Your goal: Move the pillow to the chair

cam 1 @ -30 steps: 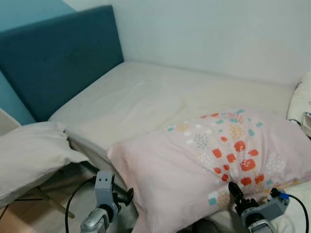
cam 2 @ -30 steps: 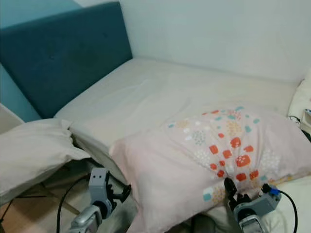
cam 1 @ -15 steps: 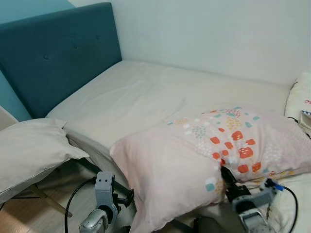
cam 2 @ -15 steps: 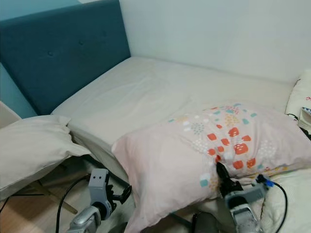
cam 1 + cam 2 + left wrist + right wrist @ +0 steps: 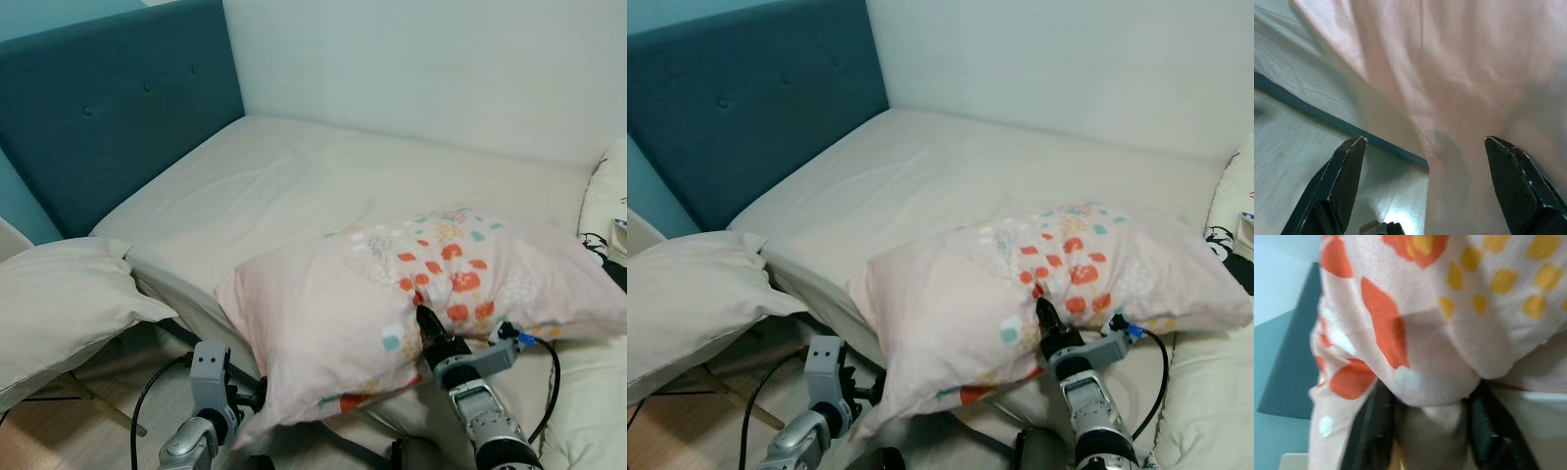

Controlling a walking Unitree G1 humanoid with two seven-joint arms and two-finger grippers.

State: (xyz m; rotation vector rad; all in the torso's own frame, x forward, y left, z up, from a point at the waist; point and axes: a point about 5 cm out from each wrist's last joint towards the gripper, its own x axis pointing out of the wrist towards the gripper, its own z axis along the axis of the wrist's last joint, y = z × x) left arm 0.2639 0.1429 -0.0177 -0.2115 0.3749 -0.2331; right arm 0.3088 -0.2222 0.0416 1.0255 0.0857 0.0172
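Note:
The pink pillow [image 5: 323, 304] with orange, teal and yellow patches lies across the front edge of the bed [image 5: 265, 186], its near edge bunched and raised. My right gripper [image 5: 421, 318] is shut on that near edge under the patterned part; in the right wrist view the fabric [image 5: 1420, 347] is pressed between its fingers [image 5: 1376, 431]. My left gripper [image 5: 257, 397] is open at the pillow's left edge, just above its lower left corner. Seen from the left wrist, pink fabric [image 5: 1449, 73] hangs between and beyond the spread fingers [image 5: 1347, 166].
A white cushion [image 5: 59, 304] rests at the left on a low seat with wooden legs [image 5: 98, 406]. The teal headboard [image 5: 108, 98] stands behind it. White bedding [image 5: 609, 196] is piled at the right. Wooden floor [image 5: 1298, 161] lies beside the bed.
My right gripper has moved forward and to the left, keeping hold of the pillow's near edge. The pillow has bunched up, risen at the front and shifted left toward the left gripper.

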